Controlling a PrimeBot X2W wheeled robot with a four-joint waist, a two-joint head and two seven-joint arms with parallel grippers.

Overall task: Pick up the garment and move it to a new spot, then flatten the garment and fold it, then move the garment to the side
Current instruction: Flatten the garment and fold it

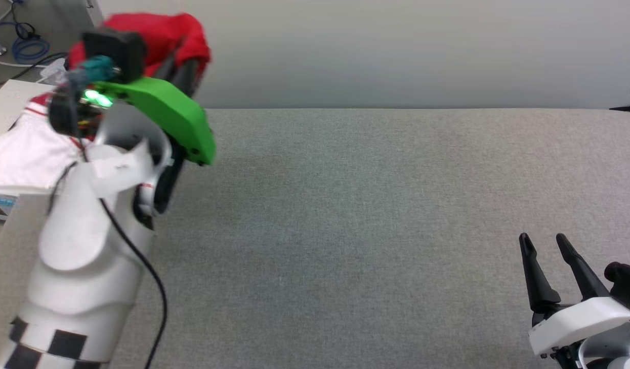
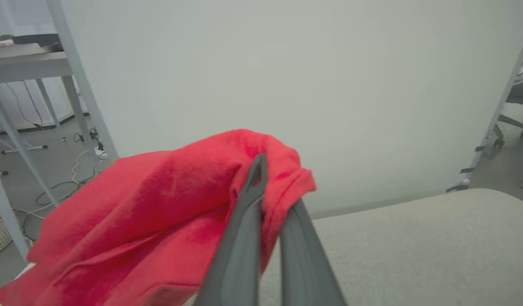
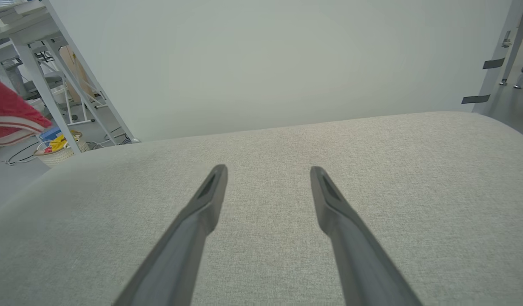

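- My left hand (image 2: 273,189) is clamped shut on a bunched fold of the garment (image 2: 151,199), and red cloth wraps right over one of my fingers (image 2: 244,229)
- In the head view, the garment is up by the far left corner of the grey surface (image 1: 371,215), with the red part raised in my grip
- Its white part trails down onto a pale stand (image 1: 2,97) just beside that surface, so it isn't hanging free yet
- My right hand (image 1: 542,240) hovers low at the near right with its jaws spread wide and nothing between them, over bare grey cloth and well apart from the garment
- The right wrist view catches a corner of red with striped trim at its left edge
- Progress, as I judge it: the pick-up is underway, because the grip is on and some cloth is lifted, but the rest hasn't cleared the stand
- None of the garment lies on the grey surface, so the move to a new spot isn't done
- What's left is to carry it across, set it down, flatten it, fold it and shift it to the side, which is nearly the whole job
- It's a one-point pinch, so I expect the cloth to hang bunched, and my right hand will likely be needed to spread it
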